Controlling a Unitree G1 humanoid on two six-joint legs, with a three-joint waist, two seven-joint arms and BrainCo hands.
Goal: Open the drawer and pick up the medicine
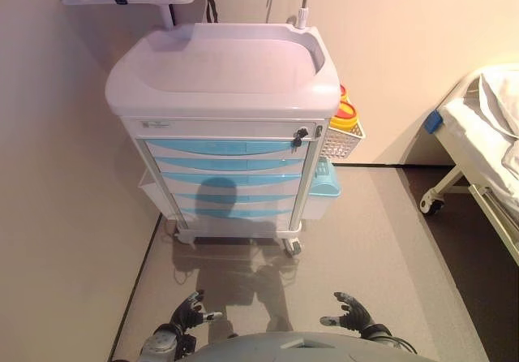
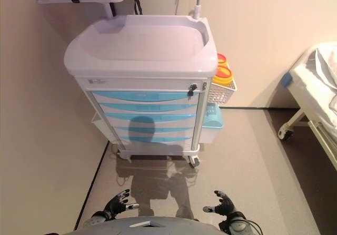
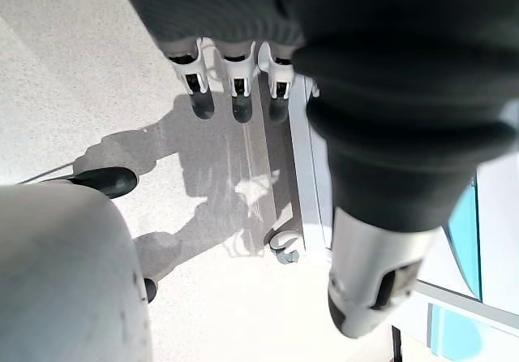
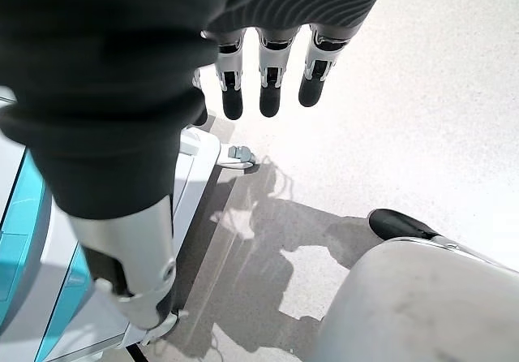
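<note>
Left eye view shows a medical cart [image 1: 223, 70] standing against the wall, with a stack of blue-fronted drawers [image 1: 225, 178], all closed. No medicine is visible in any view; it is presumably inside one of them. The left hand [image 1: 188, 314] and the right hand [image 1: 351, 310] hang low, well apart from the cart, each with fingers straight and relaxed and holding nothing, as both wrist views confirm.

The step in hand is judged to be the approach, with the drawer not yet touched. To do it well, raise one hand to the front edge of a chosen drawer, hook the fingers under that edge and pull straight outward, level with the drawer's run. A small key [image 1: 298, 137] projects from the lock panel above the top drawer; keep the fingers clear of it.

On clearances: a white wire basket [image 1: 341, 140] holding a yellow container [image 1: 345, 118] hangs on the cart's right side, with a blue bin [image 1: 324, 183] below it. A bed [image 1: 486, 135] stands further right. Open floor [image 1: 373, 240] lies between the robot and the cart. The wall on the left is close to the cart.
</note>
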